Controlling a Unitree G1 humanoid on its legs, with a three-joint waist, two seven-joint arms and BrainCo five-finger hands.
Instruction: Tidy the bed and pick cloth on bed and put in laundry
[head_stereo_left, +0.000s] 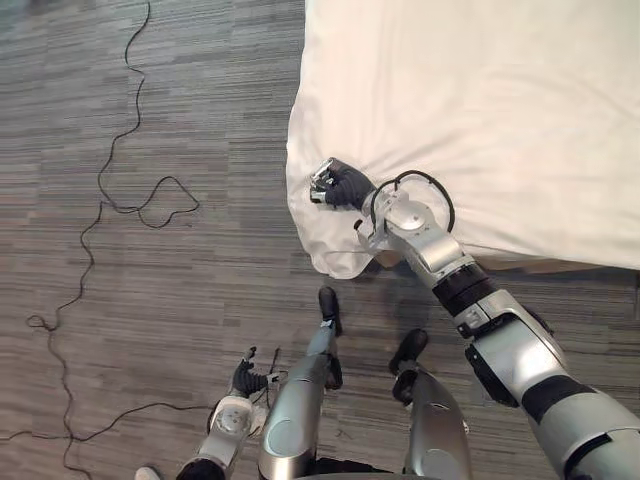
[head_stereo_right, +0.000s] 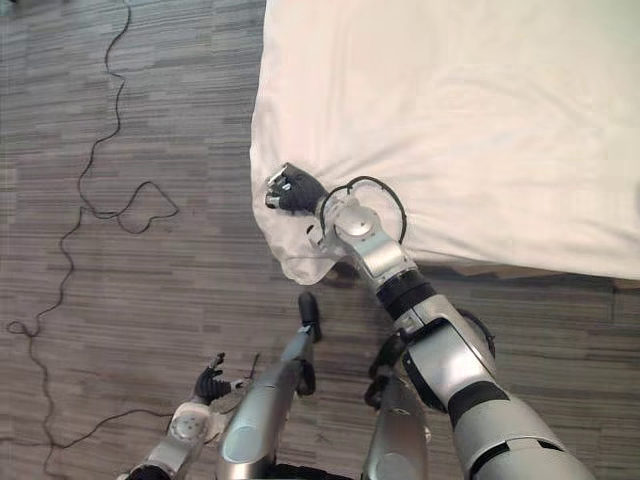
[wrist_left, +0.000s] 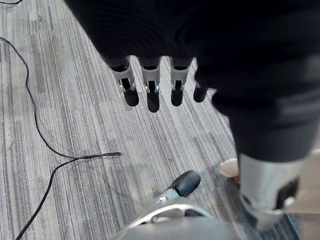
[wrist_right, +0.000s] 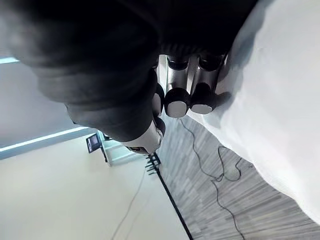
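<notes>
Our right hand (head_stereo_left: 338, 184) curls its fingers into the white rumpled bed cover (head_stereo_left: 480, 110) at its 7 o'clock corner. Our left hand (head_stereo_left: 245, 378) hangs at 7 o'clock, fingers loose, over the grey striped carpet floor (head_stereo_left: 150, 300).

Grey striped carpet floor (head_stereo_left: 180, 300), plank-like bands, some lighter, some darker. Right wrist view, far off: pale wall (wrist_right: 65, 200), dark baseboard (wrist_right: 172, 205) along floor edge, small dark screen (wrist_right: 93, 143) on stand, bright light strip (wrist_right: 45, 140).
</notes>
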